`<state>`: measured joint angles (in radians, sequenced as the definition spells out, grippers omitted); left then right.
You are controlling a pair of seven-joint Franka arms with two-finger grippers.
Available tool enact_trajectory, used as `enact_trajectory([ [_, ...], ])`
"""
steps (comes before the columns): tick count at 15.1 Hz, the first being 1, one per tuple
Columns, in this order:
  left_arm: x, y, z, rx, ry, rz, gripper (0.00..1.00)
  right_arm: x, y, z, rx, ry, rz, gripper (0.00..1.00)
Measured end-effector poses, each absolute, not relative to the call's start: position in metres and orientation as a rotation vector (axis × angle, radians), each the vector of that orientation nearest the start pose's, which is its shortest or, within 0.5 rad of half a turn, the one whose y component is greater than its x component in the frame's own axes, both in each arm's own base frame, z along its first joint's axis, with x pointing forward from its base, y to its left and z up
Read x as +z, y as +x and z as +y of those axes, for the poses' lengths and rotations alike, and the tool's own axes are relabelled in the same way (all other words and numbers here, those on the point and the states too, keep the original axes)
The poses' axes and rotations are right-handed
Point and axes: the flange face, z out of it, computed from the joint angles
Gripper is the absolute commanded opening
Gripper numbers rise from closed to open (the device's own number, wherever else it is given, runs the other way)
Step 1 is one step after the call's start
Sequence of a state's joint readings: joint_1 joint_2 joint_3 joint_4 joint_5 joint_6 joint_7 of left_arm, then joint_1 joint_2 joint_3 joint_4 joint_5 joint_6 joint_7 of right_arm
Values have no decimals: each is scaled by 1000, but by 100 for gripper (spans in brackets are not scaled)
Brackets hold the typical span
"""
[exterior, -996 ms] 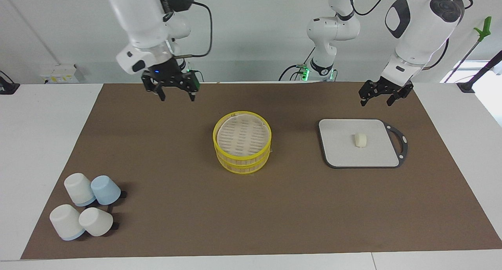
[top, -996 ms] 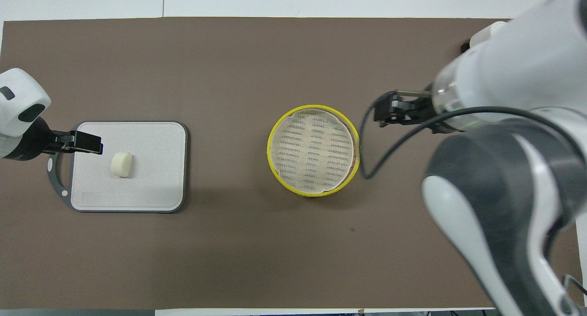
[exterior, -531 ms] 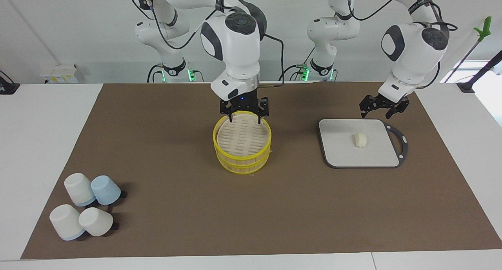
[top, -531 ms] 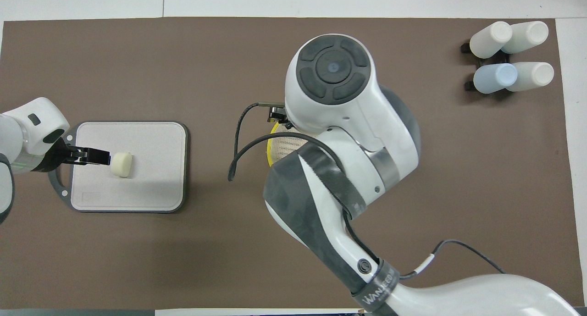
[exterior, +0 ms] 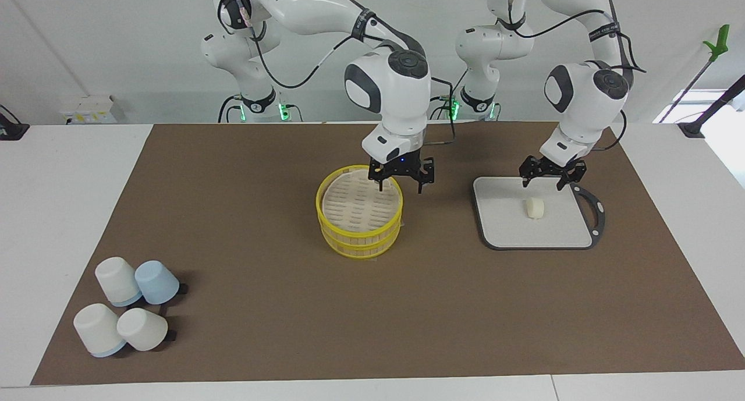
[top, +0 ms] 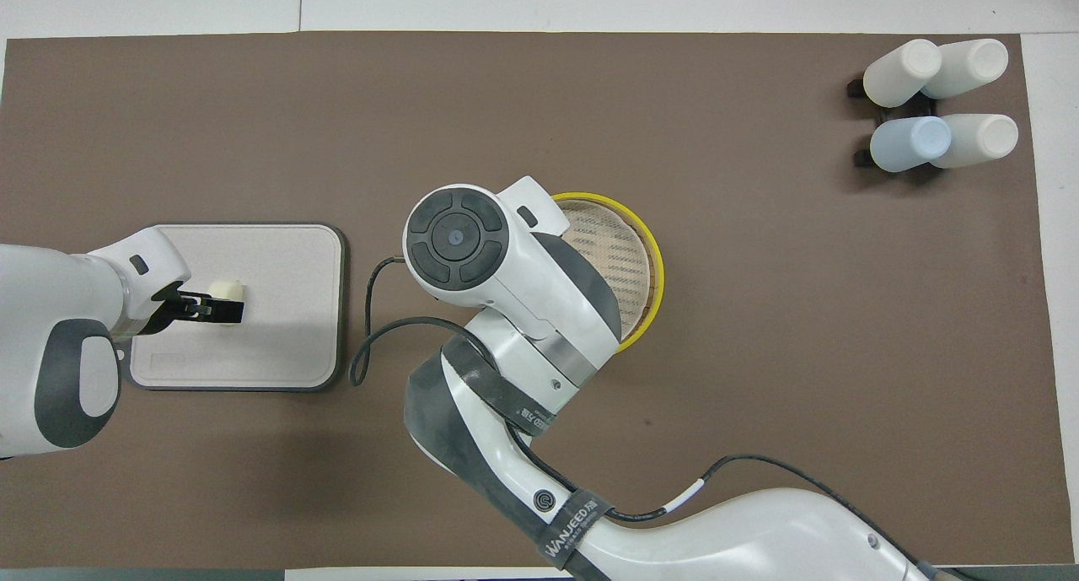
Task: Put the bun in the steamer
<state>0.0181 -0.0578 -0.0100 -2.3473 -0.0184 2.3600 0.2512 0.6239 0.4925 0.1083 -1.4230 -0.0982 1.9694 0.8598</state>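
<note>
The bun (exterior: 534, 208) lies on the grey cutting board (exterior: 503, 220) toward the left arm's end of the table. My left gripper (exterior: 544, 181) is open and hangs just above the board, over the bun's robot-side edge. In the overhead view the left gripper (top: 221, 311) covers part of the bun (top: 229, 289). The steamer (exterior: 358, 206) stands at the mat's middle, its slotted top bare. My right gripper (exterior: 400, 185) is open over the steamer's rim on the side toward the board. In the overhead view my right arm hides that gripper and half the steamer (top: 628, 256).
Several upturned white and pale blue cups (exterior: 125, 311) stand at the right arm's end, farthest from the robots; they also show in the overhead view (top: 936, 100). The cutting board (top: 287, 311) has a dark handle loop at its outer end.
My right gripper has swung in over the steamer and shifted across its rim toward the board. My left gripper has come down and moved over the bun.
</note>
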Motion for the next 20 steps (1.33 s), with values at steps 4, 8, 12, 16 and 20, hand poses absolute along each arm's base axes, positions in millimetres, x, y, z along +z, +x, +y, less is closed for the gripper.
enact_trajectory([
  [4,329,505,6,-188,-3110,362,100,411,536,452,-123,-3119,118,100],
  [8,321,508,8,-224,-3103,369,91,391,526,448,-168,-3087,92,97],
  [12,318,509,8,-236,-3097,388,43,381,517,443,-157,-3096,77,75],
  [16,318,509,8,-235,-3091,422,29,384,513,445,-161,-3093,66,61],
  [20,318,509,9,-236,-3091,423,25,384,503,456,-160,-3092,31,54],
])
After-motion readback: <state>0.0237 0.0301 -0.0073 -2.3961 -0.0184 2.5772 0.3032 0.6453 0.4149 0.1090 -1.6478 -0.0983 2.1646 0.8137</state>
